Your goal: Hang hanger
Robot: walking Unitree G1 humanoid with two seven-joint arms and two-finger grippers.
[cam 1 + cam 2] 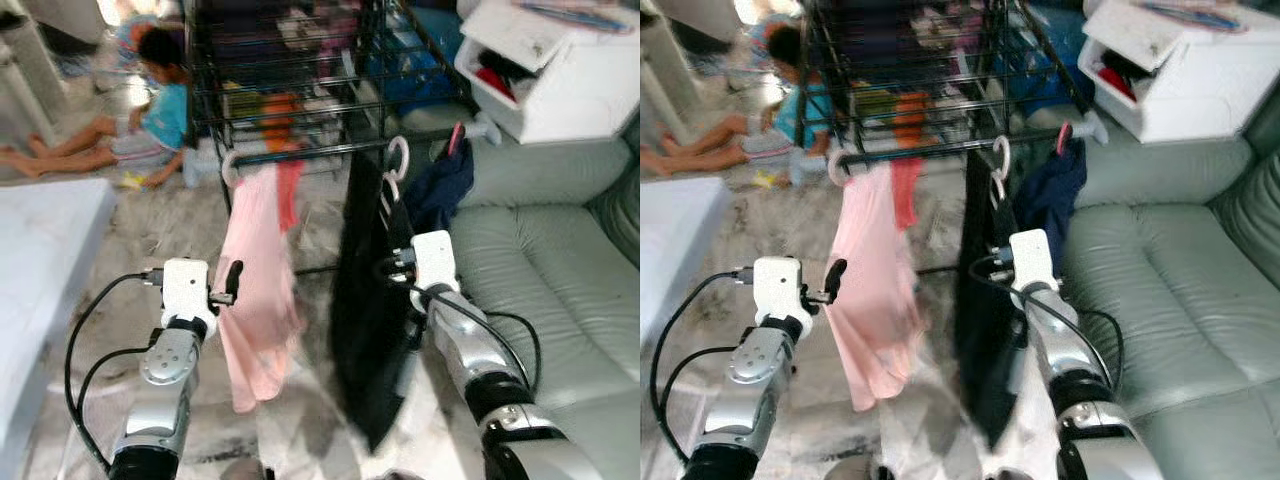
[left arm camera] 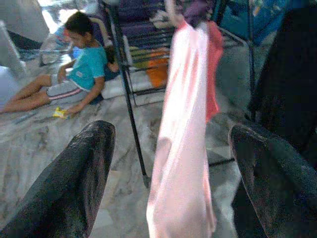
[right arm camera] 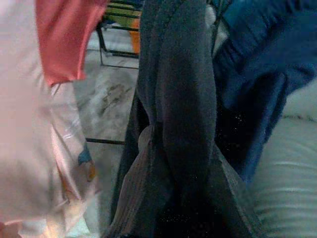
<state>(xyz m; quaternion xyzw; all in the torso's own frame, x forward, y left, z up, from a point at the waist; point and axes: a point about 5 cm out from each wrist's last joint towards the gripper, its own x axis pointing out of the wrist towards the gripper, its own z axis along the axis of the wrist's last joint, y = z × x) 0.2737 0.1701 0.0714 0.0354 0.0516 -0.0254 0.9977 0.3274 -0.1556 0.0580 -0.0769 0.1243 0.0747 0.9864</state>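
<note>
My right claw (image 1: 400, 268) is pressed into the black garment (image 1: 365, 330) under its white hanger (image 1: 397, 160), grip unclear; my left claw (image 1: 232, 280) gapes apart beside the pink garment (image 1: 258, 290).

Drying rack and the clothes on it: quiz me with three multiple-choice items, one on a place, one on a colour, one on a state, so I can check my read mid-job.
1. Where does the black garment hang relative to the pink garment?
A. On the robot's right of it
B. On the robot's left of it
C. Behind the rack

2. What colour is the hanger hook above the black garment?
A. Red
B. White
C. Green

3. How do the jaws of the left gripper stand?
A. Shut on the pink garment
B. Shut on a rack bar
C. Open, holding nothing

Answers: 1 A, the black garment hangs from the drying rack on the sofa side, next to the right gripper. 2 B, the hook looped over the rail is white. 3 C, the left wrist view shows the two fingers wide apart with the pink cloth hanging beyond them.
</note>
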